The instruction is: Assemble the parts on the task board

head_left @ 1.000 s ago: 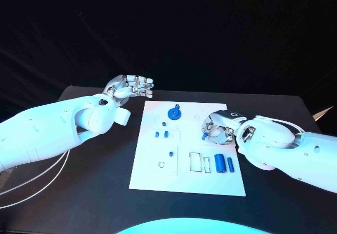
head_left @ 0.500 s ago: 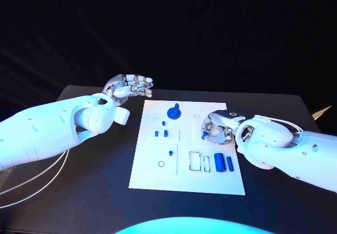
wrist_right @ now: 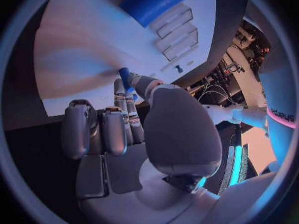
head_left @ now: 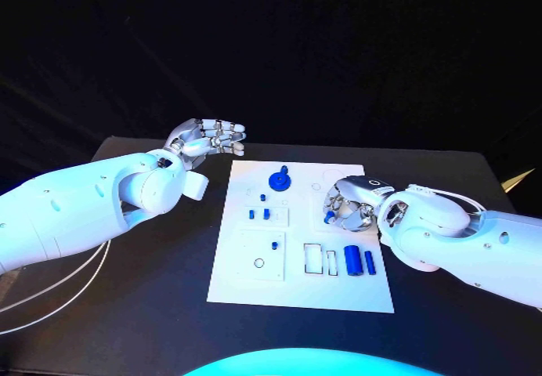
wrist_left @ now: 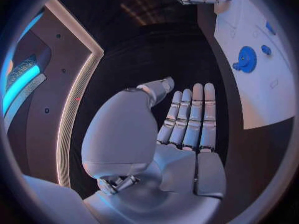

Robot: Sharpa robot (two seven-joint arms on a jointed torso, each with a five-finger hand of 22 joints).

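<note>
The white task board (head_left: 243, 274) lies mid-table. A blue gear (head_left: 279, 182) sits near its far edge, two small blue pegs (head_left: 258, 213) stand below it, and two blue cylinders (head_left: 360, 261) lie at the near right beside empty rectangular slots (head_left: 313, 259). My right hand (head_left: 355, 205) hovers over the board's right side and pinches a small blue peg (wrist_right: 124, 77) between thumb and finger. My left hand (head_left: 210, 139) is raised over the table's far left corner, off the board, fingers straight and together (wrist_left: 190, 117), holding nothing.
The black table (head_left: 135, 298) extends to the left of and in front of the board. White cables (head_left: 68, 294) hang under my left arm. A small ring mark (head_left: 260, 264) shows on the board's near left plate.
</note>
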